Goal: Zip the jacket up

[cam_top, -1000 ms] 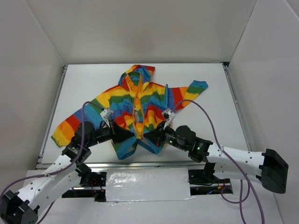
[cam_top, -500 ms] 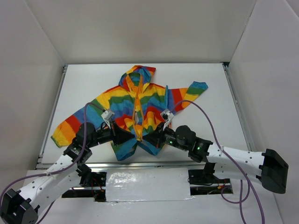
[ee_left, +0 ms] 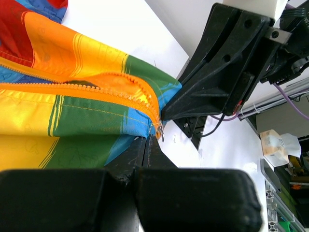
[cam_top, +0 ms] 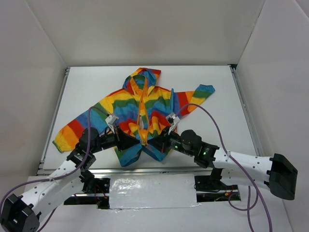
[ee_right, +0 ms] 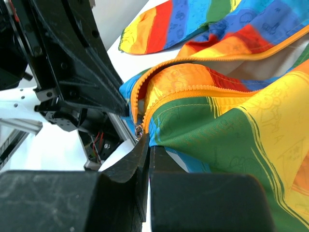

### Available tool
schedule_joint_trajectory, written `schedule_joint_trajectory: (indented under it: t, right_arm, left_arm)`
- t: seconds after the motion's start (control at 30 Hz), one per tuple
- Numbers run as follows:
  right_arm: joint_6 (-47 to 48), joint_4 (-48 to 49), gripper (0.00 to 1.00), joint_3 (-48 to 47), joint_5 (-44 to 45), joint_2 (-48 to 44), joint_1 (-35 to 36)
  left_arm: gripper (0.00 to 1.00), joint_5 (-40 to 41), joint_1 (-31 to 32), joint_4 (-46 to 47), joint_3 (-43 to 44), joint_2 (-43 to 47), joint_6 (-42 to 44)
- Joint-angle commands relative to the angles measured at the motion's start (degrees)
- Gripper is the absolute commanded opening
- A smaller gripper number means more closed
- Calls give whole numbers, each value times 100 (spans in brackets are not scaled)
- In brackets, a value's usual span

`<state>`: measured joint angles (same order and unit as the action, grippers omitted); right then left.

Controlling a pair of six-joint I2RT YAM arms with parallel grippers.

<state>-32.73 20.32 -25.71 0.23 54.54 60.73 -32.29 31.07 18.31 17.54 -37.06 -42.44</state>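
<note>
On the white tabletop (cam_top: 222,125) we see the jacket (cam_top: 123,104) lying spread out just beyond the arm bases. Its hood (cam_top: 145,75) points toward the far wall. One sleeve (cam_top: 72,131) reaches out on the left arm's side and the other sleeve (cam_top: 199,93) angles away on the right arm's side. Its orange zipper band (cam_top: 143,104) runs down the middle from the hood to the near hem, where the cloth is bunched and lifted a little. Both arms reach in low to that spot from opposite sides. The left gripper (cam_top: 137,140) and the right gripper (cam_top: 153,142) are tip to tip, nearly touching, at the bottom of the band. From the left wrist we find the left jaws pressed together on the blue and green hem just beside the zipper's lower end. Two rows of orange teeth (ee_left: 96,89) run apart over the striped cloth and come together near a small metal fitting (ee_left: 161,134) at the tip, and the black body of the other gripper stands close behind it. From the right wrist we find the right jaws likewise closed, pinching the green and blue edge of the other front panel. The toothed orange edge curls round just above them, and the same small metal piece hangs at their tip. We cannot tell whether the slider is engaged on both rows.
</note>
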Motion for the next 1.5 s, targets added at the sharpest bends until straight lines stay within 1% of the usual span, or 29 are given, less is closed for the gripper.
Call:
schedule_joint_trajectory:
  t: [0.0, 0.33, 0.8, 1.47]
  right_arm:
    - [-40, 236, 0, -232, 223, -101, -8]
    - [-32, 245, 0, -259, 206, -76, -8]
    - [12, 236, 0, -223, 205, -40, -9]
    - [56, 113, 0, -461, 267, 162, -9]
  left_arm:
    - [0, -119, 31, 411, -40, 32, -63]
    - [0, -102, 31, 533, -67, -91, -160]
    - [0, 153, 31, 419, 92, -12, -204]
    - [0, -14, 31, 525, 66, -196, -256]
